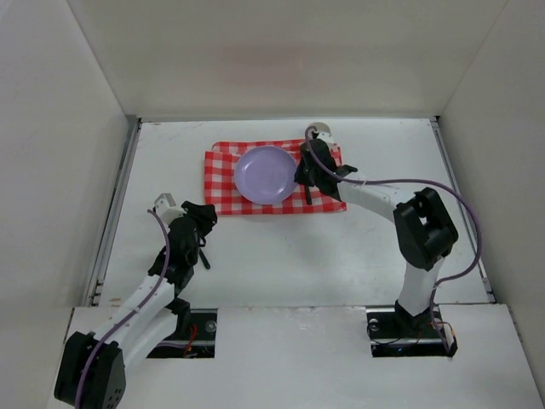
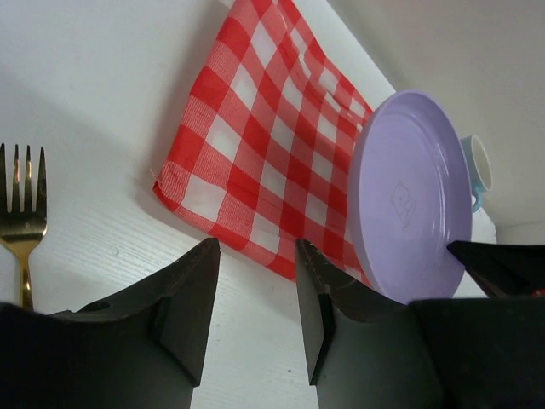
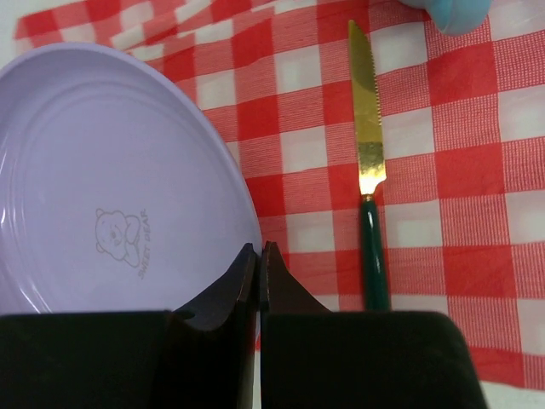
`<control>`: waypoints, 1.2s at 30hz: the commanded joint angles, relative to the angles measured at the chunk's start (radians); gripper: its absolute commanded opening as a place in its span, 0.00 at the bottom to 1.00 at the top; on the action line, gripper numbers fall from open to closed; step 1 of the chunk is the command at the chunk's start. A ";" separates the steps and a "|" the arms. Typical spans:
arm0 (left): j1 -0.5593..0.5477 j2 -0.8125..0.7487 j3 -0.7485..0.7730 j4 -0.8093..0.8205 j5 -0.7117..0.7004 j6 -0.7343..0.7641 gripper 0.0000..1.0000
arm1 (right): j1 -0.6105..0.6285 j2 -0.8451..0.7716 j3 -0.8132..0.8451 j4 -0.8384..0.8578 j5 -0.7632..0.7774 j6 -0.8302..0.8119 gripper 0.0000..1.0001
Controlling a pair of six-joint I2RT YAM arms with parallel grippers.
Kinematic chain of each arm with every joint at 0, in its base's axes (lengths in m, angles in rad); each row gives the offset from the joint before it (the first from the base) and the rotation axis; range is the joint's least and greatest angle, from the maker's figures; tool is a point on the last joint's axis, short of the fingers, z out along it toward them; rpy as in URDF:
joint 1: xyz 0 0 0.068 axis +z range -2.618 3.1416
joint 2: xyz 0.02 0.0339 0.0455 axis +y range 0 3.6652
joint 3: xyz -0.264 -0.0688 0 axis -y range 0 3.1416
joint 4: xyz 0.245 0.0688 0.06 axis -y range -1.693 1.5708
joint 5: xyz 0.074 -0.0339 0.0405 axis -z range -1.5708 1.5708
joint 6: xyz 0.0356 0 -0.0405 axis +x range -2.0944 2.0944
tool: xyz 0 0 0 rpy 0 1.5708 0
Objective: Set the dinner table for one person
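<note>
A lilac plate (image 1: 265,174) is held tilted above a red-and-white checked cloth (image 1: 220,183) at the back of the white dinner table (image 1: 281,256). My right gripper (image 1: 303,176) is at the plate's right edge. In the right wrist view its jaws (image 3: 258,247) are shut on the rim of the plate (image 3: 111,179). A gold knife with a green handle (image 3: 369,136) lies on the cloth (image 3: 477,170) to the right of the plate. My left gripper (image 1: 204,213) is open and empty over bare table, near the cloth's front left corner (image 2: 255,145). A gold fork (image 2: 21,213) lies partly under my left arm.
A light blue cup (image 1: 319,130) stands behind the plate at the cloth's back right; it also shows in the left wrist view (image 2: 477,166). Grey rails run along both side edges of the table. White walls close in the back and sides.
</note>
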 commanded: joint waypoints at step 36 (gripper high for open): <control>0.013 0.041 -0.017 0.069 0.034 -0.019 0.38 | -0.078 0.211 0.197 -0.093 -0.084 0.025 0.31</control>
